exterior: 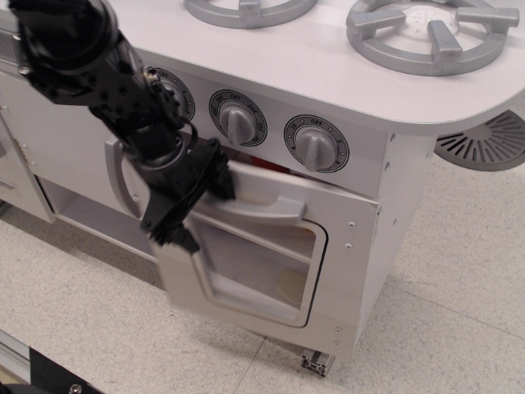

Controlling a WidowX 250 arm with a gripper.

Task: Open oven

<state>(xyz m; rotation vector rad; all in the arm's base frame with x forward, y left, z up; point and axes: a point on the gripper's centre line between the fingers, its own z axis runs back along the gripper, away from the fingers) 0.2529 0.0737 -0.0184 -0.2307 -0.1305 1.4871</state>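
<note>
Observation.image, gripper [195, 197] apparently gripping oven [261, 256] handle, door ajar

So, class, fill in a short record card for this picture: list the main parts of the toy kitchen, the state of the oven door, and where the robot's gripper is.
oven door: swung outward at the left, partly open
door handle: wide, silver-grey, horizontal
gripper: black, at the handle's left end; grip unclear
knobs: row above the door
burners: grey rings on the white top
cupboard handle: vertical, partly behind the arm
</note>
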